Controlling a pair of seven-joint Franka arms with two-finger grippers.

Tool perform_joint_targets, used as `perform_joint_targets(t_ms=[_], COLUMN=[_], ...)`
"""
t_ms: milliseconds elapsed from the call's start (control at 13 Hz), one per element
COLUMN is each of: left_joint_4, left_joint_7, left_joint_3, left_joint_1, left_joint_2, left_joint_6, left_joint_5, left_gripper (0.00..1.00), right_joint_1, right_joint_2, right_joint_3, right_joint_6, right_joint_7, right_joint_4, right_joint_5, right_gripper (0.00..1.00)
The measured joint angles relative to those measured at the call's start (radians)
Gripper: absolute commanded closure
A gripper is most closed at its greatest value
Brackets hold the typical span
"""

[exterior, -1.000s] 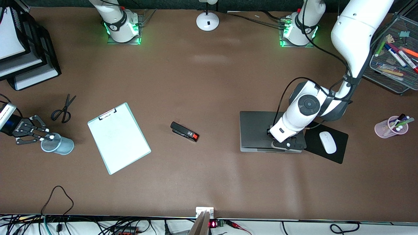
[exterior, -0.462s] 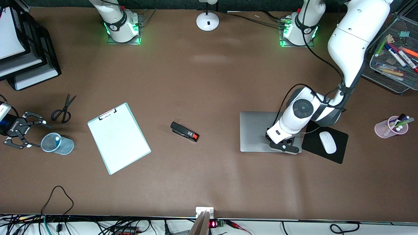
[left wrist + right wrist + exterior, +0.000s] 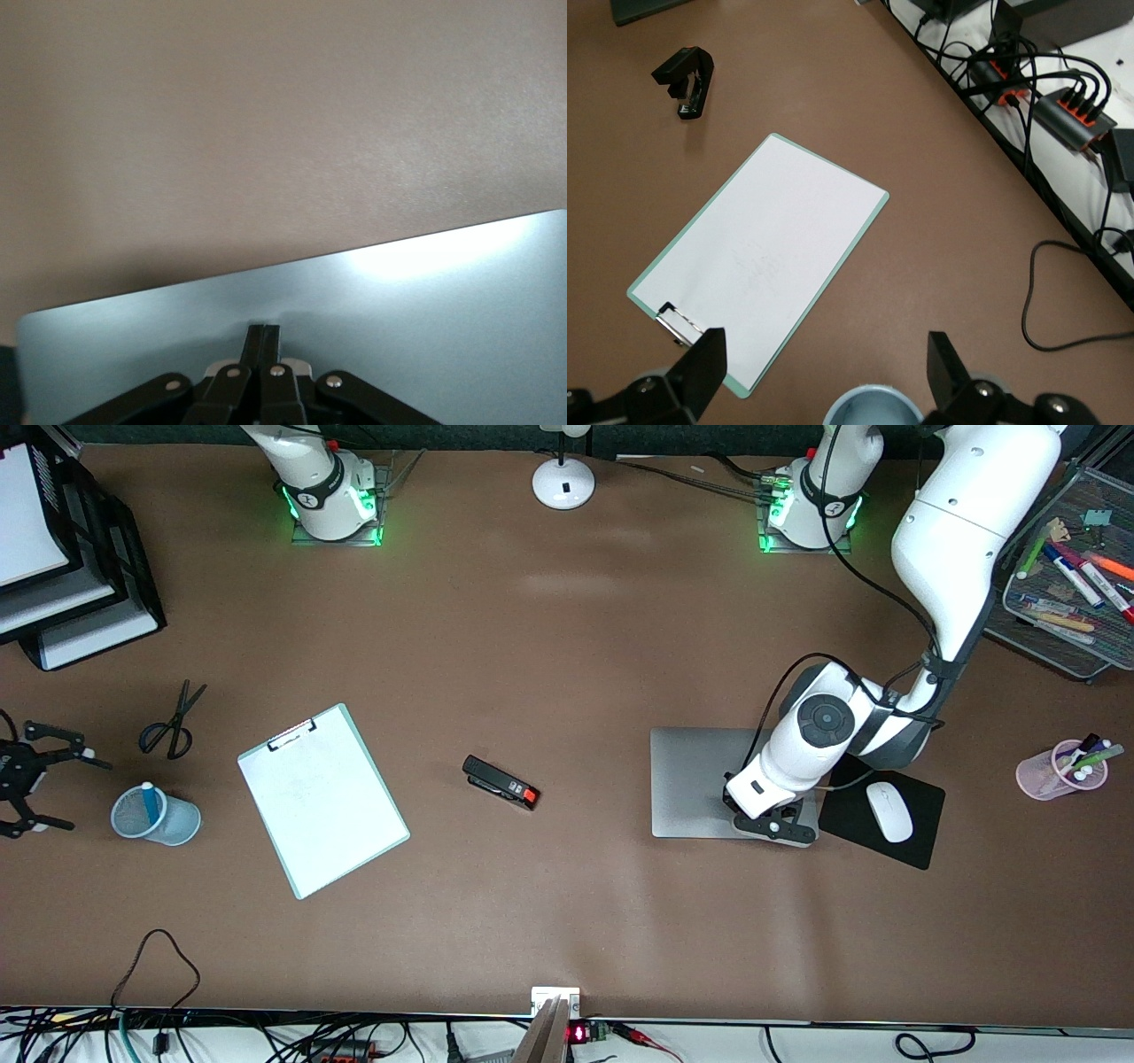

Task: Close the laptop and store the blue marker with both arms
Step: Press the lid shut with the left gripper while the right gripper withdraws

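Note:
The silver-grey laptop lies closed and flat on the table. My left gripper is shut and rests on the lid's edge nearest the front camera. In the left wrist view its shut fingertips touch the lid. The blue marker stands in a light-blue mesh cup near the right arm's end of the table. My right gripper is open and empty, beside the cup, toward the table's end. In the right wrist view the cup's rim lies just under the gap between the open fingers.
A clipboard, scissors and a black stapler lie on the table. A black mouse pad with a white mouse is beside the laptop. A pink cup and a wire tray hold other markers.
The right gripper opened, dropped the blue marker into the cup and drew back toward the table's end. The left gripper pressed the laptop lid flat.

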Motion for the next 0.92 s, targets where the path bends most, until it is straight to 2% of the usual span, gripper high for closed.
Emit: perform_joint_targets(t_ms=[308, 538, 923], left_joint_4=[0.12, 0.204, 0.307], left_joint_7=[0.04, 0.103, 0.179], left_joint_3=[-0.084, -0.149, -0.172], left_joint_1=[0.009, 0.03, 0.056], left_joint_2=[-0.077, -0.129, -0.207], left_joint_6=[-0.381, -0.605, -0.824], left_joint_5=[0.0, -0.032, -0.145], left_gripper=[1.0, 1.0, 1.0], right_joint_1=[0.104, 0.169, 0.256], right_joint_2=[-0.062, -0.085, -0.121], right_joint_3=[0.001, 0.001, 0.002], right_joint_6=[-0.054, -0.132, -0.179], right_joint_7=[0.339, 0.606, 0.85], right_joint_4=[0.012, 0.028, 0.036], right_joint_5=[-0.173, -0.241, -0.381], right_gripper=[0.0, 0.0, 0.0])
